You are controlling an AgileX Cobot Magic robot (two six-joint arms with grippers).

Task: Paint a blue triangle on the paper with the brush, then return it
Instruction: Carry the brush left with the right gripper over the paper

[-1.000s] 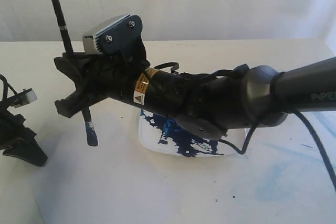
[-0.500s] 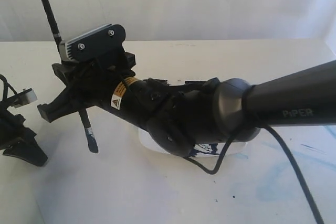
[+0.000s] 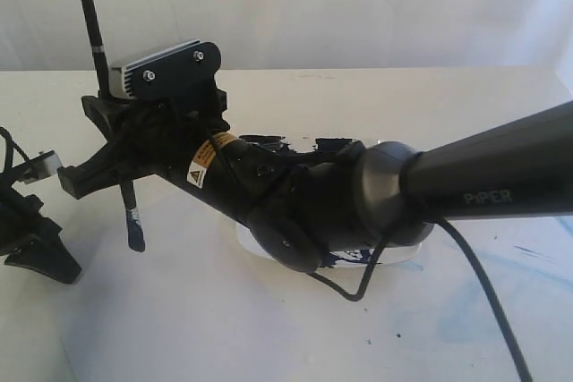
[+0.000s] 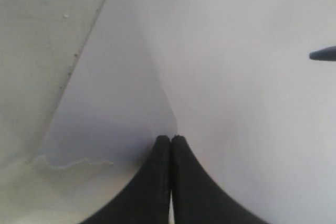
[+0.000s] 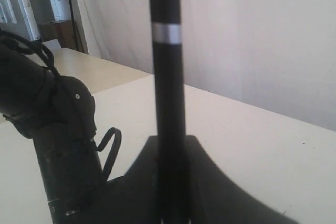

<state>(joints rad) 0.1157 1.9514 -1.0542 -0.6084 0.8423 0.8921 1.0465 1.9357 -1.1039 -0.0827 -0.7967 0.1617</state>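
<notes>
My right gripper (image 3: 100,145) reaches across to the left side and is shut on the brush (image 3: 94,38). The black handle stands nearly upright and the blue-stained tip (image 3: 135,234) hangs just above the paper (image 3: 206,310). In the right wrist view the handle (image 5: 167,77) with its silver band rises from between the jaws (image 5: 170,148). My left gripper (image 3: 36,252) sits low at the left edge, shut (image 4: 170,139) with nothing in it, at the paper (image 4: 236,77) near its edge. The brush tip (image 4: 323,54) pokes into that view. No blue triangle shows.
A white plate (image 3: 403,255) smeared with dark-blue paint (image 3: 345,143) lies mostly behind my right arm. Pale blue smears (image 3: 466,310) mark the surface at the right. Bare cream table (image 4: 37,51) lies beyond the paper's edge. A white curtain backs the table.
My right arm has carried the brush leftward, and its tip now hangs further left. The left gripper has not moved.
</notes>
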